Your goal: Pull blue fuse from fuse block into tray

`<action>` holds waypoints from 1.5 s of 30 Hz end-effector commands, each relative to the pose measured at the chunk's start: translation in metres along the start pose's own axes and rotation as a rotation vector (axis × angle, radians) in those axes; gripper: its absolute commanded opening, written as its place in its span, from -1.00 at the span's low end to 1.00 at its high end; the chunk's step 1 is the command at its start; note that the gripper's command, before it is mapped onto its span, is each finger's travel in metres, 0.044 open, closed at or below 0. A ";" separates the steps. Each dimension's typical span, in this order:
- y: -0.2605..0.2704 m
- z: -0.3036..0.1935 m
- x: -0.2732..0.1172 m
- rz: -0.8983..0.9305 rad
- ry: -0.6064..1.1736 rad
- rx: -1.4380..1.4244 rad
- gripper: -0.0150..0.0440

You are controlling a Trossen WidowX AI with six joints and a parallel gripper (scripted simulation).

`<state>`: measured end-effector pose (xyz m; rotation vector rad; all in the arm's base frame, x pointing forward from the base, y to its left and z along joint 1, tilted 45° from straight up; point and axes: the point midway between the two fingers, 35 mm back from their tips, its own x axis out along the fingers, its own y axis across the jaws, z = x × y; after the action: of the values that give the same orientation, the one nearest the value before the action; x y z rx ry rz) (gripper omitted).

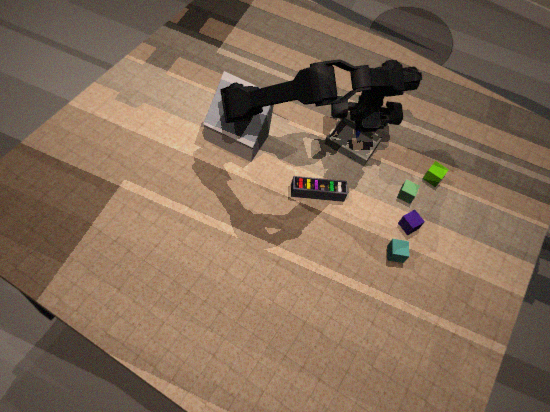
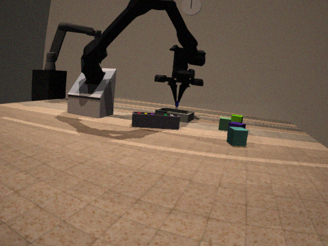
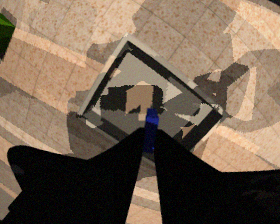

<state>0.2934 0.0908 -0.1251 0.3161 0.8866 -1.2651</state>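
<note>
The blue fuse hung pinched in the narrow jaws of the gripper, just above the tray, well apart from the fuse block. Placing was under way; next, probably lower and release.

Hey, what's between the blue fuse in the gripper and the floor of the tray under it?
Nothing. In the exterior view the blue fuse, pinched in the gripper, hangs just above the tray; the wrist view shows only open tray floor below it.

Tray mostly hidden under arm in top view; fuse block covers tray's near wall.
</note>
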 end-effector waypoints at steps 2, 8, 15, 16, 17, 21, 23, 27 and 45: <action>-0.002 0.000 0.009 -0.006 -0.005 -0.009 -0.49; -0.001 0.000 0.007 -0.003 -0.001 0.000 -0.22; -0.001 0.000 0.007 -0.003 -0.001 0.000 0.40; -0.001 0.000 0.007 -0.003 -0.001 0.000 0.49; -0.001 0.000 0.007 -0.003 -0.001 0.000 0.58; -0.002 0.000 -0.027 -0.005 -0.003 -0.008 0.63; -0.002 0.000 -0.030 -0.005 -0.003 -0.009 0.63; -0.002 0.000 -0.030 -0.005 -0.003 -0.009 0.63; -0.002 0.000 -0.029 -0.006 -0.007 -0.016 0.63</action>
<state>0.2904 0.1100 -0.1037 0.2971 0.8919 -1.2634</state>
